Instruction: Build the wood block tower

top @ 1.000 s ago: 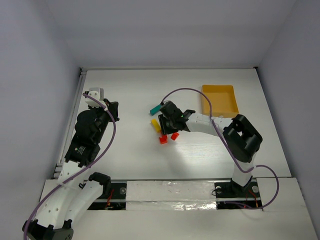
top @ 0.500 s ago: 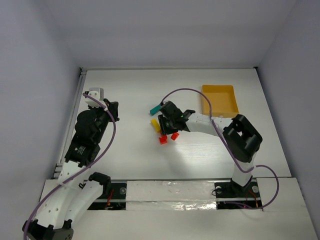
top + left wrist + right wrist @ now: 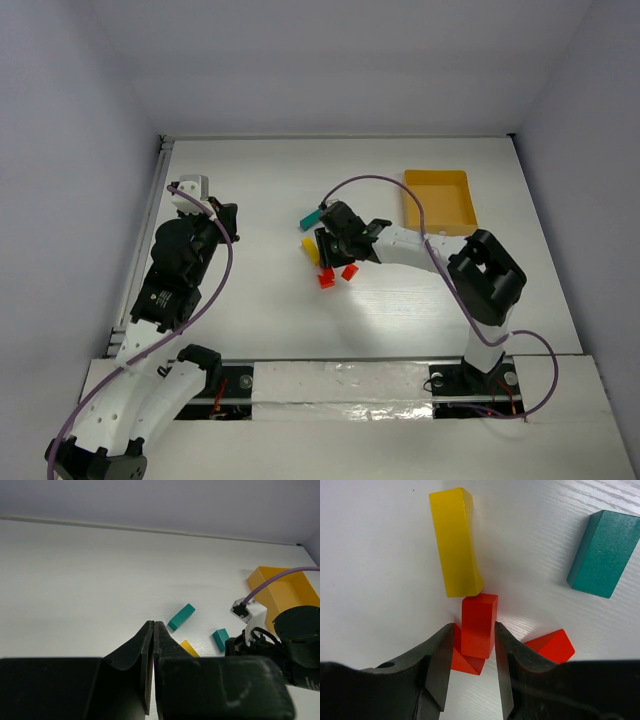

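My right gripper (image 3: 473, 630) straddles the red bar (image 3: 479, 617), fingers on both its sides, over a red wedge (image 3: 468, 665). Left gripper (image 3: 153, 626): fingers pressed together.

**Right arm over the blocks, left arm off to the side**

Your right gripper (image 3: 340, 248) reaches in from the right and hangs over a small group of painted wood blocks near the middle of the white table (image 3: 260, 320). A teal wood bar (image 3: 313, 217) lies just beyond it. A yellow wood bar (image 3: 312, 249) lies just to its left, at a slant. One red wood block (image 3: 350, 271) shows at the gripper's near edge, with a second red wood block (image 3: 327, 280) just beside it. The yellow-orange square tray (image 3: 440, 200) sits behind the forearm, apart from the blocks. Your left gripper (image 3: 228, 215) is well apart, at the table's left side.
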Robot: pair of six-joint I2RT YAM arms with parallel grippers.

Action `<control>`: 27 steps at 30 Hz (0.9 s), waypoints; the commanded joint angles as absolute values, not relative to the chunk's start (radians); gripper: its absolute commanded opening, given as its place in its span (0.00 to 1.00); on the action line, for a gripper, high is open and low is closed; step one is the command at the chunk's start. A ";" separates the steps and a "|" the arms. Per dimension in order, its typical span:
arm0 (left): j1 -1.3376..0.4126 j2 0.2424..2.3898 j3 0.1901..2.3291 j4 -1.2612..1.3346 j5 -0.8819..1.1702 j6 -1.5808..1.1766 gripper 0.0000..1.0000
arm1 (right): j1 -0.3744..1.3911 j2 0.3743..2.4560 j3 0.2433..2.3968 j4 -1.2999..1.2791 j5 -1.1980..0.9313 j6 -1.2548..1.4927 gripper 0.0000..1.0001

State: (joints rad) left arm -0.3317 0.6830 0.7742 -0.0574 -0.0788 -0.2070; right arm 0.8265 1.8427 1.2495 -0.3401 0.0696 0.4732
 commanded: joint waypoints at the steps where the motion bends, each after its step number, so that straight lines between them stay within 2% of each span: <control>1: -0.325 0.680 0.781 -0.020 -0.066 -0.209 0.00 | 0.838 1.876 1.279 -0.321 0.064 0.477 0.44; 6: -0.325 0.678 0.781 -0.020 -0.066 -0.209 0.00 | 0.838 1.899 1.289 -0.334 0.078 0.474 0.44; 13: -0.325 0.678 0.781 -0.020 -0.064 -0.209 0.00 | 0.838 1.867 1.305 -0.339 0.153 0.494 0.30; 27: -0.325 0.676 0.779 -0.020 -0.058 -0.210 0.00 | 0.815 1.953 1.486 -0.374 0.233 0.512 0.29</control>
